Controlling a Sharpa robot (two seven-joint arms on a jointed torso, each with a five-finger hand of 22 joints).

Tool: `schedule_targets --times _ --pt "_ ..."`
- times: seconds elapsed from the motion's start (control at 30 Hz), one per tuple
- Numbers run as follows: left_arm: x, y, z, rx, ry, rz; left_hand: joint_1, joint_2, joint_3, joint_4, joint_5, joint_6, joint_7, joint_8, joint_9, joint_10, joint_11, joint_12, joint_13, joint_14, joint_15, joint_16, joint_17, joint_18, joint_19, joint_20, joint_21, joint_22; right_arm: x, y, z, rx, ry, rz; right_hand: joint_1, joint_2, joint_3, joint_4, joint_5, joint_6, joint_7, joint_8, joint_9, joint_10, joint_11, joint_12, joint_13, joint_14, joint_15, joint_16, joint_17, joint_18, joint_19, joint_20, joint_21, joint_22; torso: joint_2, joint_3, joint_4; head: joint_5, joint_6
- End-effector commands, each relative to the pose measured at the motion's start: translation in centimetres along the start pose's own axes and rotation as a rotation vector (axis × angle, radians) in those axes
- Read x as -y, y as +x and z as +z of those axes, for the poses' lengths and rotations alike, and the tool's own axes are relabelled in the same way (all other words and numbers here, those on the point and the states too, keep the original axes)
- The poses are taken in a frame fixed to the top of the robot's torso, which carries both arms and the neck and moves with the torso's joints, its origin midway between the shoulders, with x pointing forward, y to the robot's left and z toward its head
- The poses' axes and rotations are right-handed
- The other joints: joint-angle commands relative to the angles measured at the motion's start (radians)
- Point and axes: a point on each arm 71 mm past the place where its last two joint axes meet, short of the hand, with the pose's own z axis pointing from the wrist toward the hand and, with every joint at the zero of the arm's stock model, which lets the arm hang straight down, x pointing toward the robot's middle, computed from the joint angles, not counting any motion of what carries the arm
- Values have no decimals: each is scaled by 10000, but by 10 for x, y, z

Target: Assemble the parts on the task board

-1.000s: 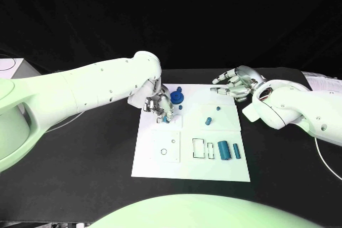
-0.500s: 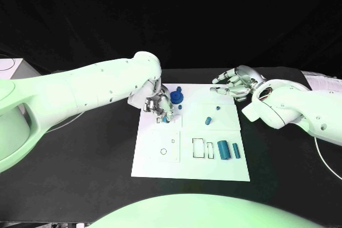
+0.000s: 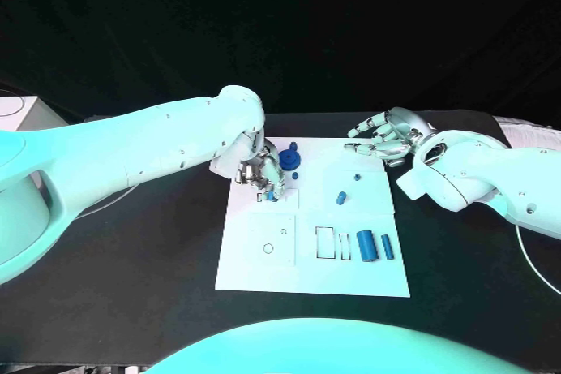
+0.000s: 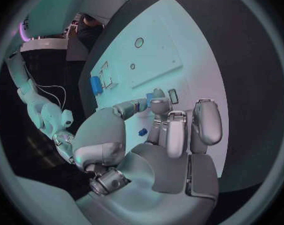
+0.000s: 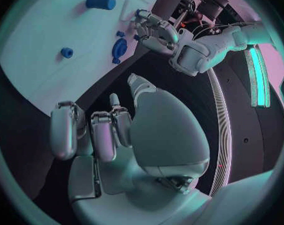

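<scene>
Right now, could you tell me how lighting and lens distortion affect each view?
Head view: cyan light tints the board and arms, straight edges stay straight. Left wrist view: fisheye bends the board's edge, left hand looms large. Right wrist view: same bending, bright light strip at the rim.

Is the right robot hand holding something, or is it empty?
Empty. The right robot hand hovers by the task board's far corner, fingers apart and nothing between them; its wrist view shows the same.

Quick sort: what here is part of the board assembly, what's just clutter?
Job:
task board
blue parts: two cylinders, small peg, round piece
left hand, holding a small blue part

Lying about:
white box, table's left edge
papers, right edge
</scene>
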Motion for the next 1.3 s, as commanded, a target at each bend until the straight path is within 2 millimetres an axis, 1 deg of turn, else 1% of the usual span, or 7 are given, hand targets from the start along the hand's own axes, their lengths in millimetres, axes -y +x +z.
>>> schedule_targets --times 0.03,0.2,0.67,0.8,0.87,1.13,1.3 --pt "0 7 9 -94 -178 123 11 126 2387 -2439 36 140 -116 -51 10 -9 -66 46 -1 1037 -43 65 2634 -91 73 -24 33 11 -1 1 0 -86 -59 -19 -58 -1 -49 -23 62 -4 1 65 2 0 -24 32 1123 723 -36 -47 1404 166 -25 -30 -62 995 2 -4 12 -9 2" --pt "1 9 11 -183 -134 88 8 127 2382 -2437 39 142 -117 -51 11 3 -66 58 23 1037 -44 65 2634 -96 89 -25 44 32 -1 1 -1 -96 -72 -29 -60 2 -50 -29 80 -16 -3 96 0 -7 -29 26 1110 718 -42 -64 1381 171 -32 -38 -99 979 1 -11 6 -11 2" --pt "-3 13 16 -159 -310 70 -35 235 1812 -2152 -106 254 -185 -106 135 184 -112 79 83 1037 -74 65 2634 -111 127 -40 24 59 -1 1 -1 -93 -95 -72 -60 2 -50 -29 80 -16 -3 96 0 -7 -29 26 1110 718 -42 -64 1381 171 -32 -38 -99 979 2 -9 4 -11 2" --pt "-4 13 16 -126 -354 77 -43 306 1412 -1891 -352 292 -211 -157 202 221 -124 70 86 1037 -80 65 2634 -114 132 -37 -15 42 -1 1 -1 -89 -94 -73 -60 2 -50 -29 80 -16 -3 96 0 -7 -29 26 1110 718 -42 -64 1381 171 -32 -38 -99 979 0 -10 2 -11 2" --pt "-4 12 16 -113 -379 88 -42 299 1307 -1834 -391 301 -213 -169 218 227 -128 74 97 1037 -80 65 2634 -115 136 -36 -23 41 -1 1 -1 -88 -96 -74 -60 2 -50 -29 80 -16 -3 96 0 -7 -29 26 1110 718 -42 -64 1381 171 -32 -38 -99 979 -3 -9 4 -6 2" --pt "-6 12 16 -33 -438 79 -262 -135 300 -1339 -424 340 -265 -273 326 228 -154 92 142 1037 -94 65 2634 -115 150 -32 -101 0 -1 1 -1 -83 -100 -77 -60 2 -50 -29 80 -16 -3 96 0 -7 -29 26 1110 718 -42 -64 1381 171 -32 -38 -99 979 0 -7 2 -11 2" --pt "-7 12 16 27 -472 97 -388 -220 -11 -1042 -412 374 -273 -333 343 216 -160 97 156 1037 -101 65 2634 -116 164 -38 -121 -7 -1 1 -1 -84 -101 -78 -60 2 -50 -29 80 -16 -3 96 0 -7 -29 26 1110 718 -42 -64 1381 171 -32 -38 -99 979 1 -7 -1 -16 2"
